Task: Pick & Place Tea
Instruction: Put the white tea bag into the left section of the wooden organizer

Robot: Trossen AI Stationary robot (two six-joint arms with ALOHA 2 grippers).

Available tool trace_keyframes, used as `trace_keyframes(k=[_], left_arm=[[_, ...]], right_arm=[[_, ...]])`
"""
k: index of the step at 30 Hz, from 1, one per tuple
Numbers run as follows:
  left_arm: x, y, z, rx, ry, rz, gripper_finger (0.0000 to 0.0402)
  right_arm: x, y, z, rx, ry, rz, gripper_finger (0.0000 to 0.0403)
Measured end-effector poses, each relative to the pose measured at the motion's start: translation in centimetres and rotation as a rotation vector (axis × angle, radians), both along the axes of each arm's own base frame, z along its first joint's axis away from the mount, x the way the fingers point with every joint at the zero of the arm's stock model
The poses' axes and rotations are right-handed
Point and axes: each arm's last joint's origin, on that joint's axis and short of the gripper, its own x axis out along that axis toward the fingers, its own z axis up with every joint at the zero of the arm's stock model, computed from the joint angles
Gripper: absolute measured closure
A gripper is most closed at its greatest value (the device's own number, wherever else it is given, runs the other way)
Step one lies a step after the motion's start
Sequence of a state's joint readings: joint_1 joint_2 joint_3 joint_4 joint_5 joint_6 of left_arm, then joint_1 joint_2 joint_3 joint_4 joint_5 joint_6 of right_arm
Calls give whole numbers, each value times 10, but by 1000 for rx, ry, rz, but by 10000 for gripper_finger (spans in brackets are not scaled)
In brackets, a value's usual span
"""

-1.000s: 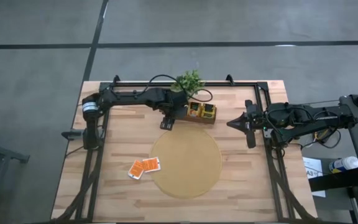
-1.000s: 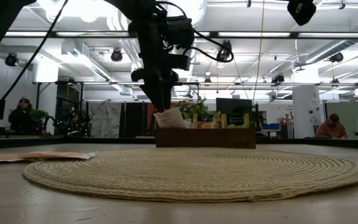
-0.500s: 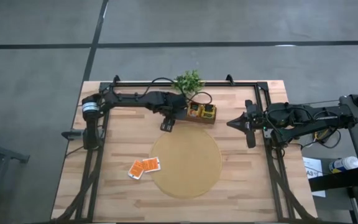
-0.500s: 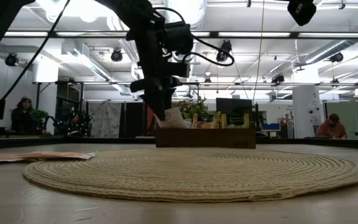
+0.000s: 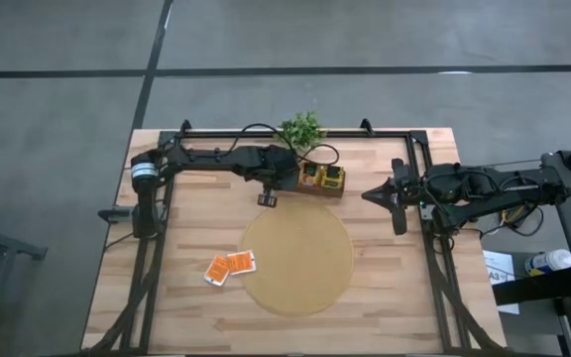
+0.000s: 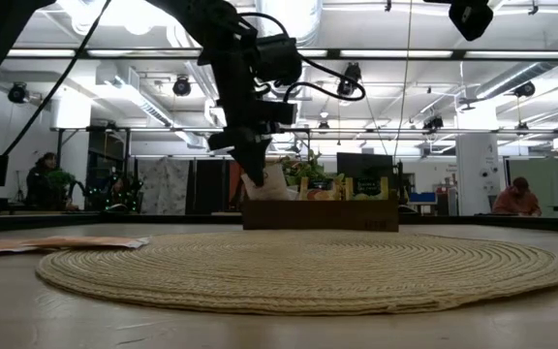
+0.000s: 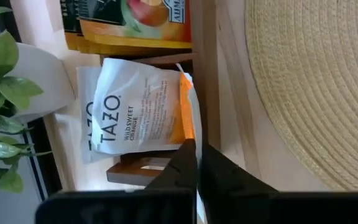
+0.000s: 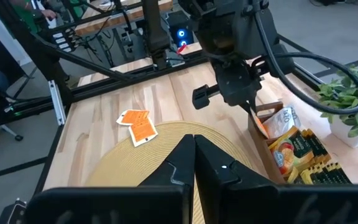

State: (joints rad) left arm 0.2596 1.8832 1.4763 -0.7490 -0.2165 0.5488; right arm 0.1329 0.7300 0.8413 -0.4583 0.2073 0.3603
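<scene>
The floor around the wooden table is gray, with dark lines across the top of the picture. In the low view the room is big — bright ceiling lights and pipes hang up high. A person sits at far left, and another person at far right.

left gripper pinching a white tea packet above wooden box, round woven mat in front
</scene>
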Motion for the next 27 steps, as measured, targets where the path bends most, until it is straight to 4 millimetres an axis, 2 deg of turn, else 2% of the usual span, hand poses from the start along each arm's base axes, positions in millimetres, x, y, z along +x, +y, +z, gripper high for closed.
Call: trace_keyframes(k=[7, 17, 27], left_arm=[[-1, 0, 0, 8, 17, -29, 400], [2, 14, 22, 45, -7, -59, 401], [-6, 16, 20, -3, 77, -104, 401]], right_arm=[[0, 0, 0, -1, -1, -3, 394], [0, 0, 0, 23, -3, -12, 394], [0, 0, 0, 29, -4, -15, 394]])
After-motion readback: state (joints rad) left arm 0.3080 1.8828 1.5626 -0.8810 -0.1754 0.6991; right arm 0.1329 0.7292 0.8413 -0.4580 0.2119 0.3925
